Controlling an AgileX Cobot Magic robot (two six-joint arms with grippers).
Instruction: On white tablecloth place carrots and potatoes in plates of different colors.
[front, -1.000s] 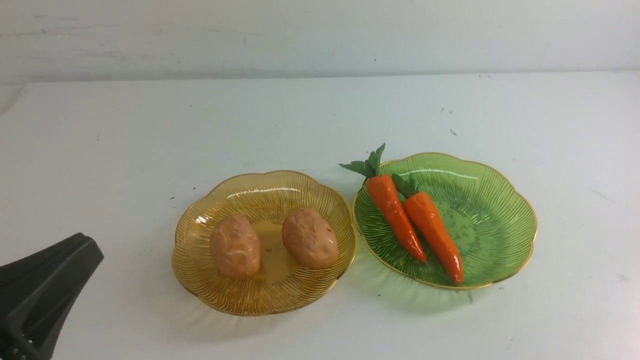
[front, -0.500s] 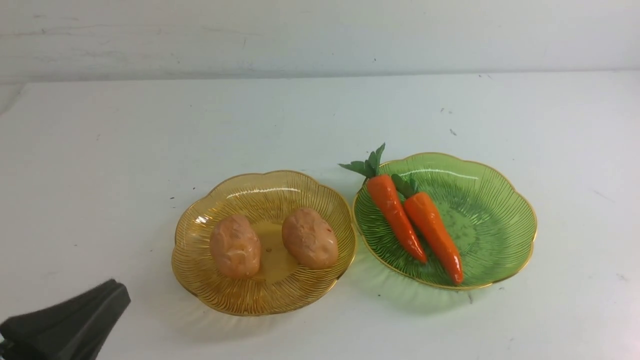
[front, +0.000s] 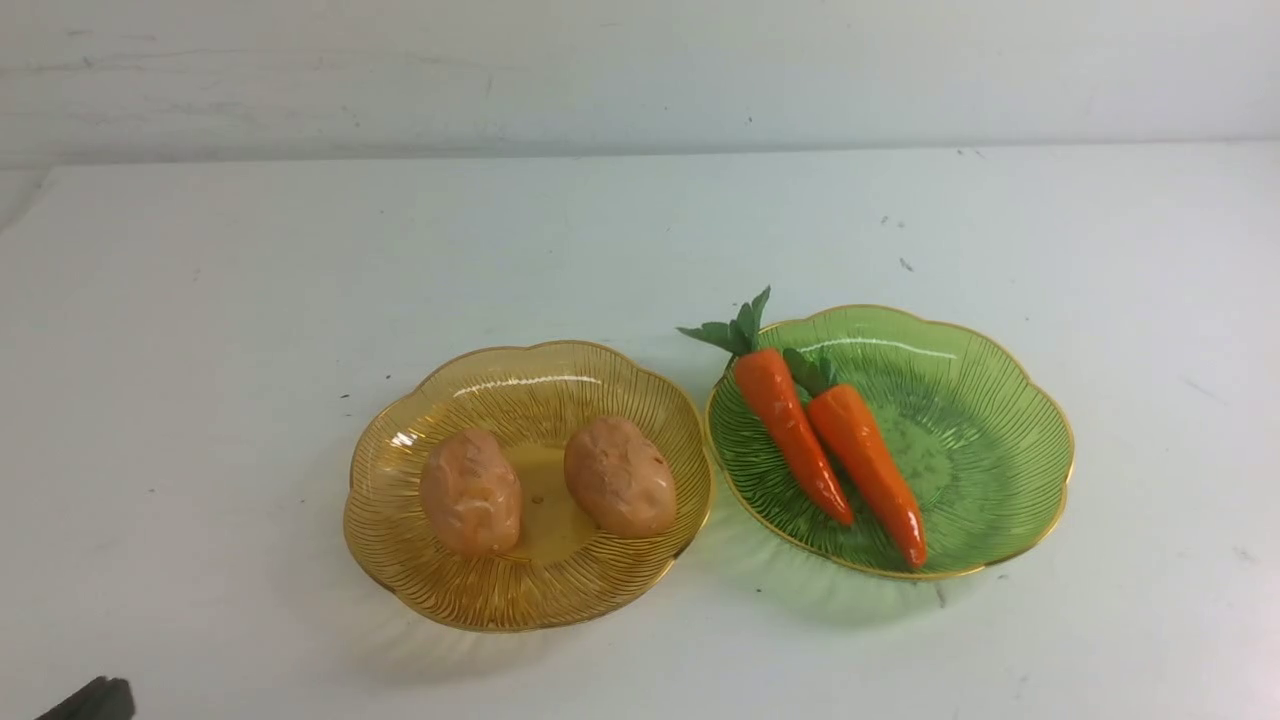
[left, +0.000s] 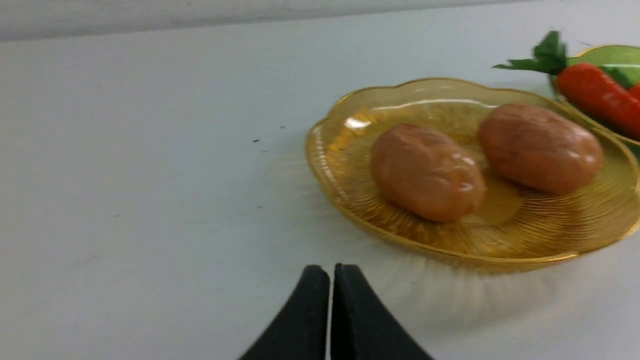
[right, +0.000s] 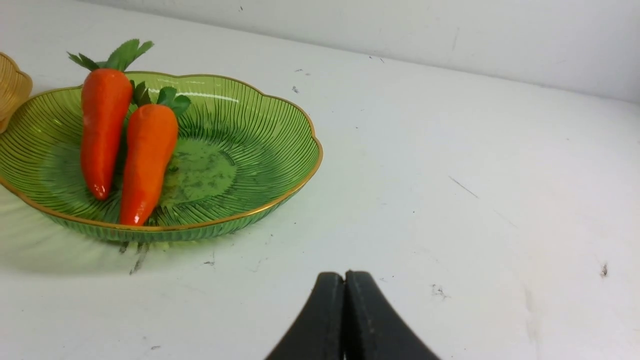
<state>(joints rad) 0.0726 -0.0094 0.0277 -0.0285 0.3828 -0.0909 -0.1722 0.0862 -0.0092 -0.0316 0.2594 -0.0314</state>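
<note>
Two tan potatoes (front: 470, 492) (front: 620, 477) lie side by side in the amber plate (front: 470, 600) at the middle of the white tablecloth (front: 200, 300). Two orange carrots (front: 790, 430) (front: 868, 465) with green tops lie in the green plate (front: 1000, 420) to its right. Only a black tip of my left gripper (front: 95, 700) shows at the front view's bottom left corner. In the left wrist view that left gripper (left: 330, 270) is shut and empty, near the amber plate (left: 450, 252). My right gripper (right: 344, 276) is shut and empty, on the near right of the green plate (right: 280, 200); it is out of the front view.
A pale wall (front: 640, 70) runs along the table's far edge. Small dark specks (front: 905, 264) mark the cloth behind the green plate. The two plates sit almost rim to rim.
My left gripper has pulled back and down toward the near left corner, now almost out of the front view. The plates, potatoes and carrots have not moved.
</note>
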